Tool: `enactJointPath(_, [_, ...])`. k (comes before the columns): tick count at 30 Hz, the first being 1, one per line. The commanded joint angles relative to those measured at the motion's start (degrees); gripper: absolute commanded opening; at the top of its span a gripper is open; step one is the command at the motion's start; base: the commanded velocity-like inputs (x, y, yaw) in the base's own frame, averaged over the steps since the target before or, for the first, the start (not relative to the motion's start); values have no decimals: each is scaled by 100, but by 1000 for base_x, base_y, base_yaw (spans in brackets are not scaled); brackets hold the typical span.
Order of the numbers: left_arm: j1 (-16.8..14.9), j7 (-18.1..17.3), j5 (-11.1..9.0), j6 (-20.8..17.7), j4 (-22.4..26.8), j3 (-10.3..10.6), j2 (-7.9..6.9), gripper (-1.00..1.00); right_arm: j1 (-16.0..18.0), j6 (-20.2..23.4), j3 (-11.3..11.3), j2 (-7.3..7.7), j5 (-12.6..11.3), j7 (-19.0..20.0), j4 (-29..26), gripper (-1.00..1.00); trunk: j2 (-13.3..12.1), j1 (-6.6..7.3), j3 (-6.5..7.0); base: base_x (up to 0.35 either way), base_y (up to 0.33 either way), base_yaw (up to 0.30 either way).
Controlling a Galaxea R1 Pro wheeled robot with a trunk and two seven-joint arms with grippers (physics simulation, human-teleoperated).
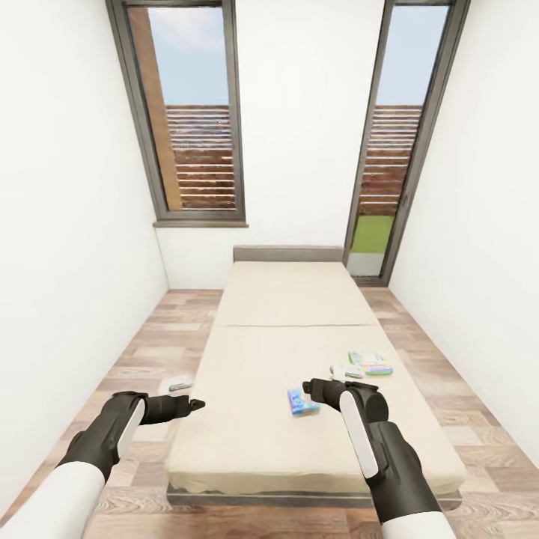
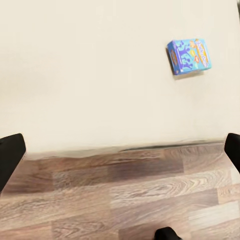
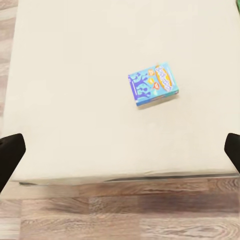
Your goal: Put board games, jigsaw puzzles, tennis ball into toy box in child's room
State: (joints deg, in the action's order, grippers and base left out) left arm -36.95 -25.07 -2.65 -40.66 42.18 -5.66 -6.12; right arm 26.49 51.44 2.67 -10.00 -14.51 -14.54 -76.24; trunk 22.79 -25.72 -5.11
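Blue flat cartoon-cover board game [image 1: 302, 402] on beige bed [image 1: 292, 299]; green-white box [image 1: 370, 363] at its 1 o'clock. Both end effectors, left [image 1: 196, 404] and right [image 1: 308, 388], spread wide, holding nothing.

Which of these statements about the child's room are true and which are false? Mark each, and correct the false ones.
1. The blue board game lies on the bed. True.
2. The right gripper is shut on a board game. False: it is open and holds nothing.
3. The green and white board game lies on the wooden floor. False: it lies on the bed.
4. The left gripper hangs over the floor beside the bed. True.
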Motion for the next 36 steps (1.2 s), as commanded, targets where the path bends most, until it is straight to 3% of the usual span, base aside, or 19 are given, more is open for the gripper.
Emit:
enactJointPath(1, [-5,-7,-27,-47,4,-14,0,100,6,16,5,0,-60,-58,-3,100,13,-7,-22,305,-7,0])
enactJointPath(17, [-5,1,-28,-64,5,-14,-1,100,5,12,7,0,-61,-58,11,100,13,-7,-169,234,70,0])
enactJointPath(36, [-3,2,-26,-56,4,-14,6,100,5,16,14,0,-61,-67,88,100,13,-7,-187,18,33,0])
